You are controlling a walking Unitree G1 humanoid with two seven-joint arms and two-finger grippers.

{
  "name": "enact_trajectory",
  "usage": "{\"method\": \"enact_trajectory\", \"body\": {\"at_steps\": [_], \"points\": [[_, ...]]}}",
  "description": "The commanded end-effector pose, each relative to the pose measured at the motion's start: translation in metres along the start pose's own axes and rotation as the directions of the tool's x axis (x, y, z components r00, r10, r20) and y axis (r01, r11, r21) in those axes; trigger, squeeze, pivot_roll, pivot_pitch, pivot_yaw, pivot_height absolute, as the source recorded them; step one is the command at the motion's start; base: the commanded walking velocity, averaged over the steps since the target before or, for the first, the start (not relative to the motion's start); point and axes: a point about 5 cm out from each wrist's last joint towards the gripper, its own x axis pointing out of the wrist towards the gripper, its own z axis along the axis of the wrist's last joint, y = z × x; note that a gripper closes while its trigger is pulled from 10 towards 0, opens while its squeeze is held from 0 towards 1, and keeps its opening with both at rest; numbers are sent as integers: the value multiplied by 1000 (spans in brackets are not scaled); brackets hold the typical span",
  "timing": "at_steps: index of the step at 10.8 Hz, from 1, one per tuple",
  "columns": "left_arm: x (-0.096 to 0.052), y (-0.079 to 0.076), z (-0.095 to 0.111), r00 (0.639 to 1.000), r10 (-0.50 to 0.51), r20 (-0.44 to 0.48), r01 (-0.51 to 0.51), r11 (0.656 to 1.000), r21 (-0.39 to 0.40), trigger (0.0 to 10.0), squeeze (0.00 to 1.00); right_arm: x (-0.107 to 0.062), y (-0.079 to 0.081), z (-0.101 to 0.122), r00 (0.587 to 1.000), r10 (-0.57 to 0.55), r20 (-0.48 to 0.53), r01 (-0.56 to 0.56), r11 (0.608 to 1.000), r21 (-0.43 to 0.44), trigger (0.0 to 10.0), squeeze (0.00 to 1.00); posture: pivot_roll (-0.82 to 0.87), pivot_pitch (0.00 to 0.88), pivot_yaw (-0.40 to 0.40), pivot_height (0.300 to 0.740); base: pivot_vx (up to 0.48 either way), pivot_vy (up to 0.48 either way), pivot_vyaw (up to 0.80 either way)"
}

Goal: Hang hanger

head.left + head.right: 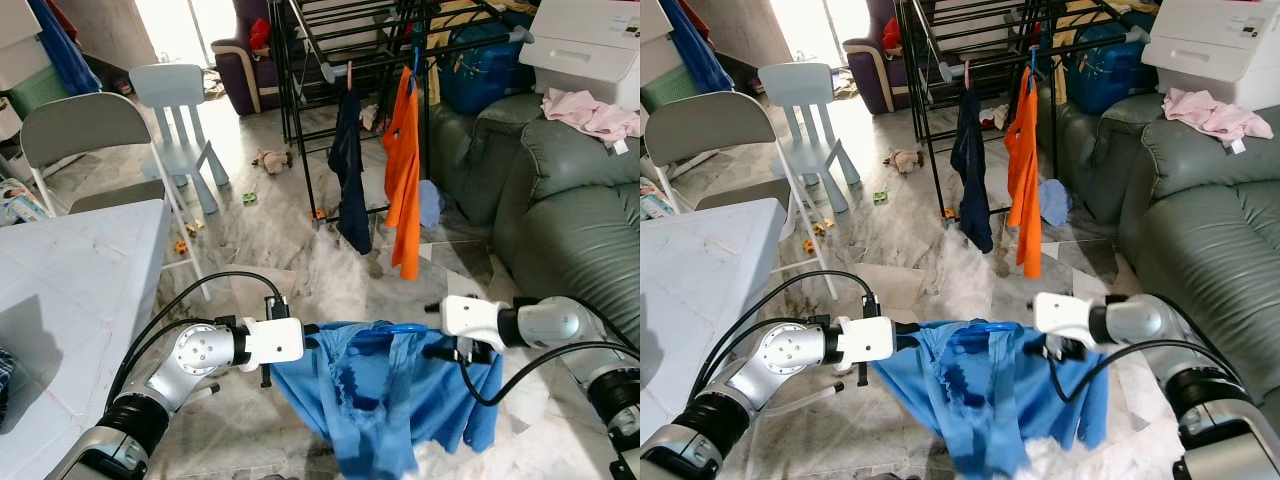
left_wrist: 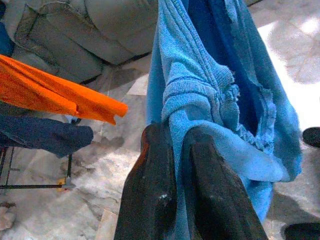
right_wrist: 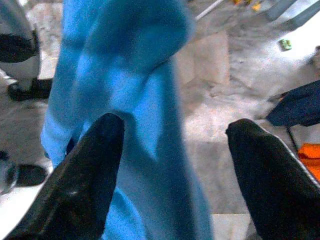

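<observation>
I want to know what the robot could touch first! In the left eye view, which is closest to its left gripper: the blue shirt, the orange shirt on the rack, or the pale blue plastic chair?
1. Blue shirt, pinched in the left gripper.
2. Orange shirt, hanging ahead, to the right.
3. Pale blue plastic chair, far back, left.

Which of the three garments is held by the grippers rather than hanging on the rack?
The blue shirt; the orange shirt and navy garment hang on the rack.

Left end effector (image 2: 181, 145) pinches the blue garment (image 2: 210, 85) closed.
</observation>
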Motion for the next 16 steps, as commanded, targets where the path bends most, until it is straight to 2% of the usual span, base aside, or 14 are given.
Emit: {"method": "enact_trajectory", "body": {"at_steps": [1, 10, 12, 16], "points": [[-5, 8, 2, 999, 40, 14, -41, 999, 7, 0, 0, 0, -1, 1, 1000, 21, -4, -21, 1000, -9, 0, 0, -118, 0, 125, 740, 0, 0, 0], [-4, 12, 1, 998, 66, 8, -66, 998, -12, 0, 0, 1, -4, 3, 1000, 1, 17, -1, 1000, -3, 0, 0, -125, 0, 119, 740, 0, 0, 0], [-4, 16, -2, 994, 110, -12, -110, 994, -12, 0, 0, 2, -5, 4, 1000, -3, 30, 3, 1000, 3, 0, 0, -126, 0, 118, 740, 0, 0, 0], [-5, 17, -8, 990, 134, -44, -134, 991, -4, 0, 0, 2, -5, 4, 999, -12, 36, 11, 1000, 5, 0, 0, -128, 0, 119, 740, 0, 0, 0]]}}
